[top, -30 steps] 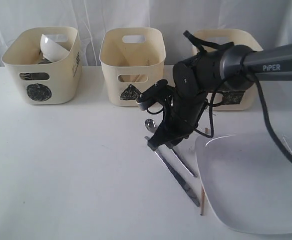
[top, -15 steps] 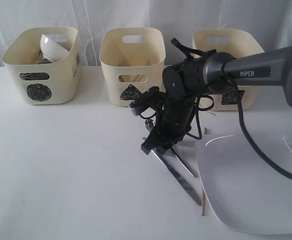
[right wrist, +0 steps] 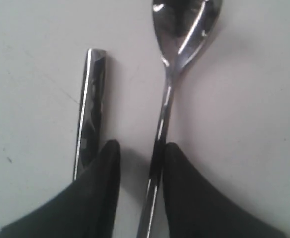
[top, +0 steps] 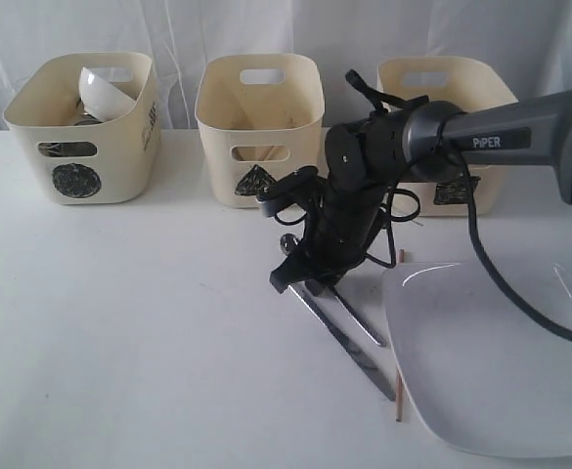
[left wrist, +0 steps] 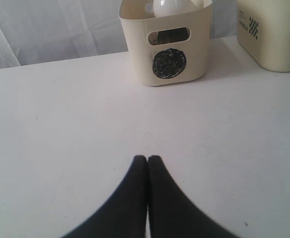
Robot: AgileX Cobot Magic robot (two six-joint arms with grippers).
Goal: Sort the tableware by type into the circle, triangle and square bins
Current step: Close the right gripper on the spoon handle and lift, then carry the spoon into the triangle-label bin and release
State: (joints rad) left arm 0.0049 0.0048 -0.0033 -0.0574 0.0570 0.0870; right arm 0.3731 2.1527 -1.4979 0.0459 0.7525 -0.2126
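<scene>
The right gripper, partly open, straddled the handle of the spoon lying on the surface, the knife just beside. The left gripper hung closed and empty.

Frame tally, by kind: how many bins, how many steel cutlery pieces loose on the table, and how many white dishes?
Bins: 3 (circle bin, triangle bin, square bin)
Steel cutlery on the table: 2 (spoon, knife)
White dishes: 2 (bowl in the circle bin, square plate on the table)
Total: 7
</scene>
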